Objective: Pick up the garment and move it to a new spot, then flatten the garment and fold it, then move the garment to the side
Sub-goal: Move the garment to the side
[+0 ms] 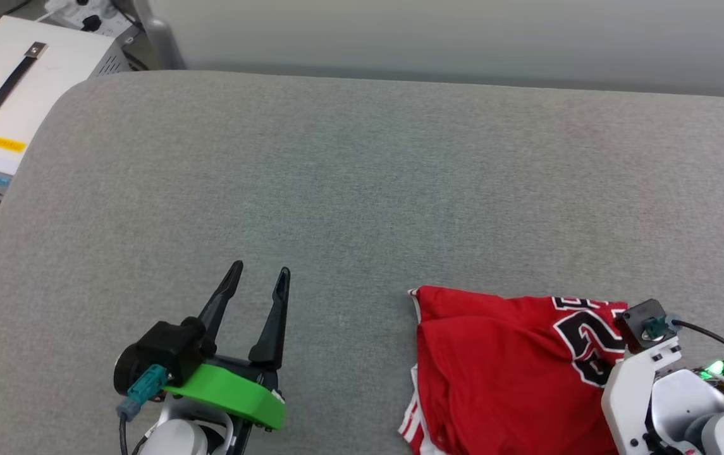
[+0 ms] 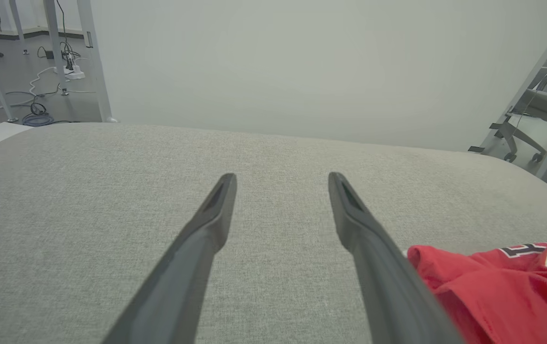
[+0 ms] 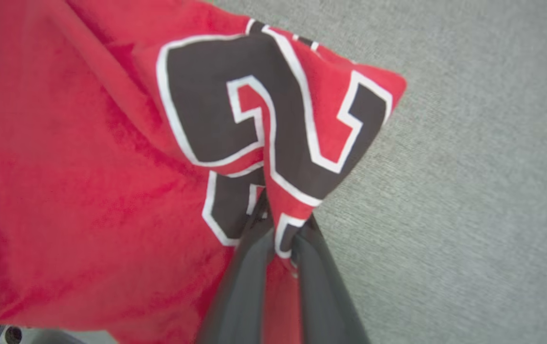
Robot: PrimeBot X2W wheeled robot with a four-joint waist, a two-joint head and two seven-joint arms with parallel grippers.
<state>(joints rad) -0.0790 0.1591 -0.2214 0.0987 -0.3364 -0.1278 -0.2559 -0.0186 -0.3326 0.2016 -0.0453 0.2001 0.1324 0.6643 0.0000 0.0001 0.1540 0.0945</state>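
The garment [image 1: 501, 366], a red jersey with black white-outlined numbers, lies crumpled at the lower right of the grey padded table [image 1: 362, 189]. In the right wrist view my right gripper [image 3: 280, 229] is shut on a fold of the garment [image 3: 111, 167] at the printed number, the cloth pinched between both dark fingers. Its pale wrist [image 1: 652, 373] sits over the garment's right edge in the head view. My left gripper [image 1: 259, 273] stands open over bare table to the left of the garment, nothing between its fingers [image 2: 216, 210]. The garment's edge [image 2: 493, 282] shows at the lower right of the left wrist view.
A white equipment box [image 1: 20, 95] with a black handle stands off the table's far left corner. A pale wall [image 2: 302, 62] runs behind the table. Cables and metal legs [image 2: 53, 71] are on the floor at the far left.
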